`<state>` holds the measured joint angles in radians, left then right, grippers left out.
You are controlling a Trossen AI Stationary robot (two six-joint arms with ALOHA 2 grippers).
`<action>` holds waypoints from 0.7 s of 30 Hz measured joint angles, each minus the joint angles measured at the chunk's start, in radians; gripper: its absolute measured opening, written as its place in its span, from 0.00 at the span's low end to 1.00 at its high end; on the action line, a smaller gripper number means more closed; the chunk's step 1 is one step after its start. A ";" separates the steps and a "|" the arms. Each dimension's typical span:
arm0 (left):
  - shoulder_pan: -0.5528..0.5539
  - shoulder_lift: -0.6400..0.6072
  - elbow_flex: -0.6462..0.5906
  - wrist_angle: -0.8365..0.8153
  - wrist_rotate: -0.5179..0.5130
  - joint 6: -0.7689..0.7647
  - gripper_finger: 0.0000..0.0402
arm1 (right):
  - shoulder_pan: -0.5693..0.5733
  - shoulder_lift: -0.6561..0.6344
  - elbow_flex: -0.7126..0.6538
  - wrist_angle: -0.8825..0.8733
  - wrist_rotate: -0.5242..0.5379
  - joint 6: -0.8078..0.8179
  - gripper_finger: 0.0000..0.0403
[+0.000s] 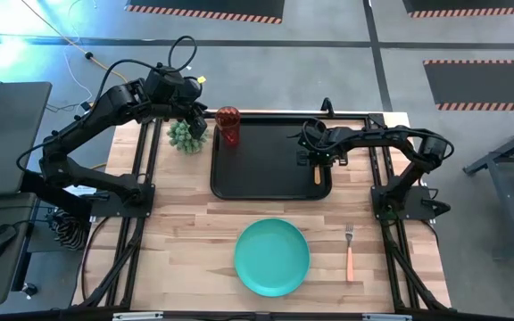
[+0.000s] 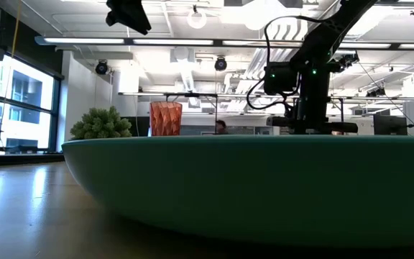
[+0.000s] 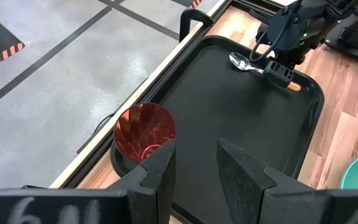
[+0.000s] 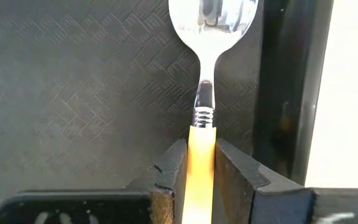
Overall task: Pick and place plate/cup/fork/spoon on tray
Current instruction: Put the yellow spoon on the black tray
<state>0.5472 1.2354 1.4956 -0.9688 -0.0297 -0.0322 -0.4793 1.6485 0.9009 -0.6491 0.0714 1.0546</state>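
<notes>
**High view: spoon at the tray's right rim, cup set in the far-left corner**

The tray (image 1: 270, 183) is the largest thing here, and only the right arm reaches over it. Its raised rim limits any move near an edge. The right gripper (image 1: 319, 160) works just inside the right rim, and the left gripper (image 1: 196, 114) hangs above and just outside the far-left corner.

The plate (image 1: 272, 257) lies on bare wood, well nearer the front edge than either gripper. It is apart from the tray, with open table around it.

The cup (image 3: 145, 131) stands upright in the tray's corner, just ahead of the left gripper's fingers (image 3: 157, 171). Those fingers are apart and hold nothing, so the cup looks to be already placed. It sits close against the rim, so there is little side room there. A spiky green plant (image 1: 186, 135) sits just outside the tray beneath this arm.

The spoon (image 4: 211, 37) is clamped by its orange handle between the right gripper's fingers (image 4: 166, 177), its bowl pointing away over the tray floor. It lies parallel to the rim, which seems meant to keep the middle of the tray free for the plate. Whether it touches the floor yet cannot be told.

The fork (image 1: 349, 251) rests on the wood well in front of the right gripper, beside the plate and untouched.
</notes>
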 joint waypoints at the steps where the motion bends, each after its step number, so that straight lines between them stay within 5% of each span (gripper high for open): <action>1: 0.000 0.000 0.000 0.000 0.000 0.000 0.26 | 0.000 0.000 0.000 0.000 -0.002 0.000 0.18; 21: 0.000 0.000 0.000 0.000 0.000 0.000 0.26 | -0.012 0.000 0.000 -0.005 -0.015 0.011 0.18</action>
<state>0.5472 1.2354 1.4956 -0.9688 -0.0296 -0.0322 -0.4911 1.6485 0.9012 -0.6544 0.0568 1.0658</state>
